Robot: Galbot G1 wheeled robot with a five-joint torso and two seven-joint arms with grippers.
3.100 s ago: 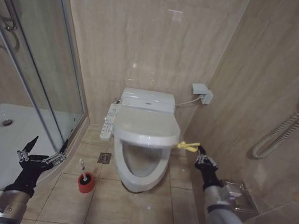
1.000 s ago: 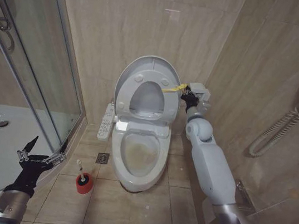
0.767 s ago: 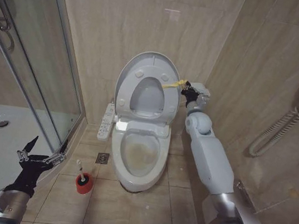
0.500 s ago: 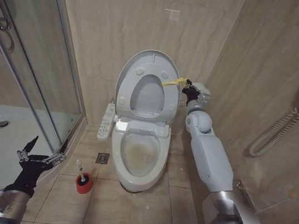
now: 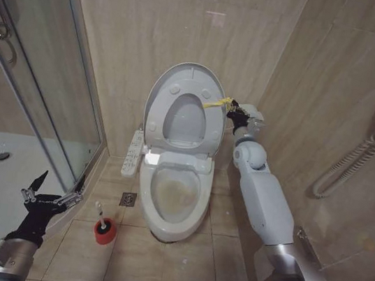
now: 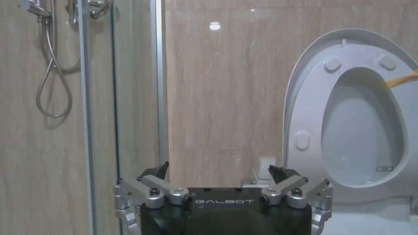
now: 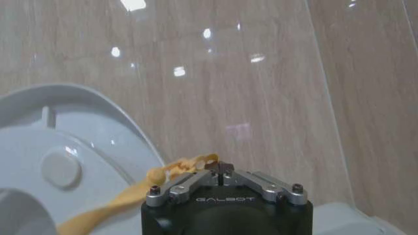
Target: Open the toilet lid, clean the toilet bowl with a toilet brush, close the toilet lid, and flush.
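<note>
Large glossy white oval plastic toilet lid (image 5: 158,90) stands upright against the beige tiled wall (image 5: 191,21), ring seat raised with it. Round bumpers on its underside face the room. A small yellow ribbon (image 5: 215,103) hangs off the lid's edge at about 3 o'clock.

Right gripper (image 5: 233,113) is extended to that edge, fingers pinched together on the ribbon; the right wrist view shows the yellow strip (image 7: 170,171) running straight into the closed fingertips. Arm reaches up from the lower right of the head view.

White elongated ceramic toilet bowl (image 5: 160,227) sits open below the lid, at 6 o'clock from it, brownish staining visible inside. White side button panel (image 5: 133,151) at the bowl's 9 o'clock.

Small toilet brush (image 5: 101,209) with thin pale handle stands in its round red cup holder (image 5: 106,229) on the floor tiles, at roughly 8 o'clock from the bowl. Left gripper (image 5: 50,194) hovers just beside it at its 9 o'clock, near the glass shower door (image 5: 35,75), fingers spread wide, holding nothing.

Judgement: the opening step looks all but finished. To do it well, check the lid rests past vertical before letting the ribbon go, then release gently and draw the gripper clear without snagging the ribbon, or the lid could drop.
</note>
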